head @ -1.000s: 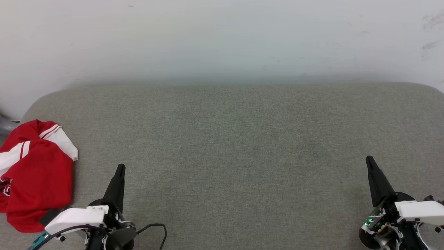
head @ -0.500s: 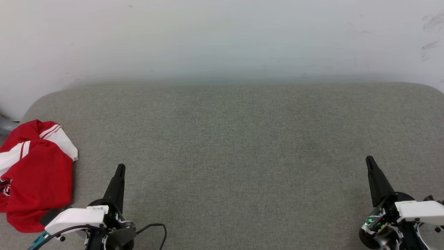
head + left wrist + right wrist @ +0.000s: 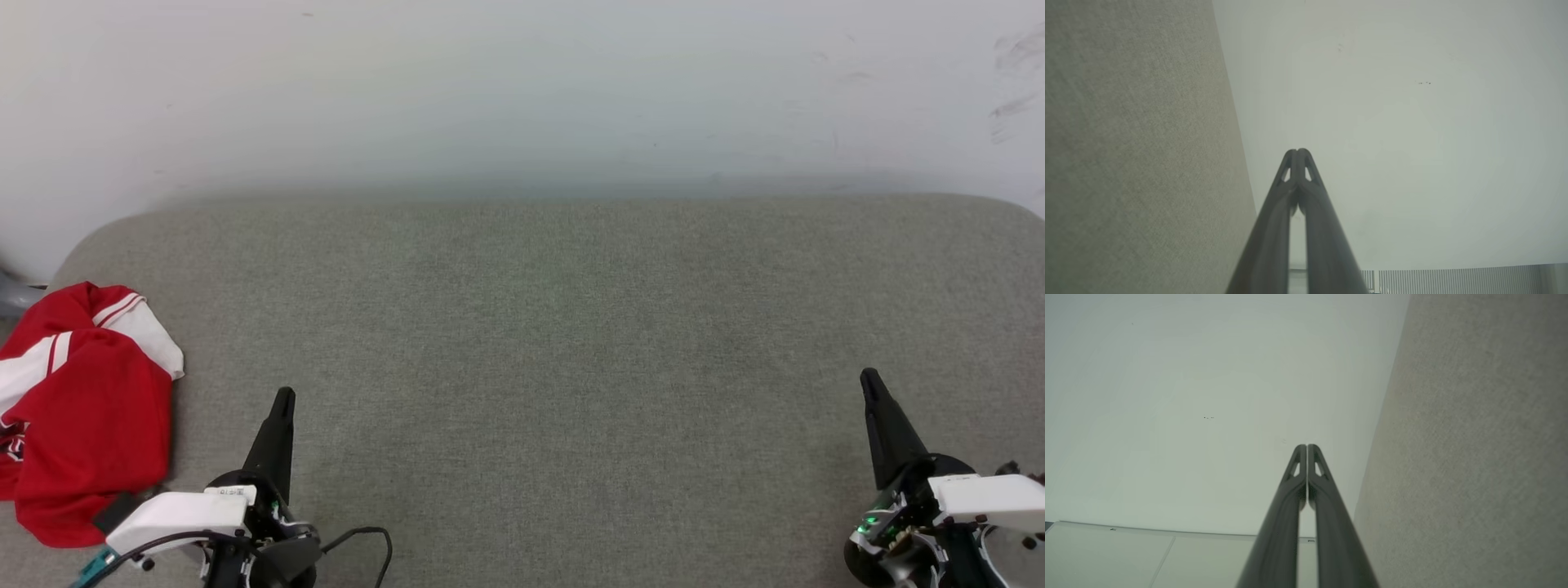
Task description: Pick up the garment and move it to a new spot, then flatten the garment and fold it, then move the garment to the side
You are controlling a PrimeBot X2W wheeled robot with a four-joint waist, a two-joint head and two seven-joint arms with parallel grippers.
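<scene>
Lying bunched far left: garment, seemingly unfolded | left gripper, right gripper: jaws closed, empty

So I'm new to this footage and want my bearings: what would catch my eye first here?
The crumpled red and white garment stands out, bunched at the far left edge of the wide grey upholstered surface. The left gripper points up at the lower left, shut, its fingertips clear of the cloth. The right gripper mirrors it at the lower right, also shut.
</scene>
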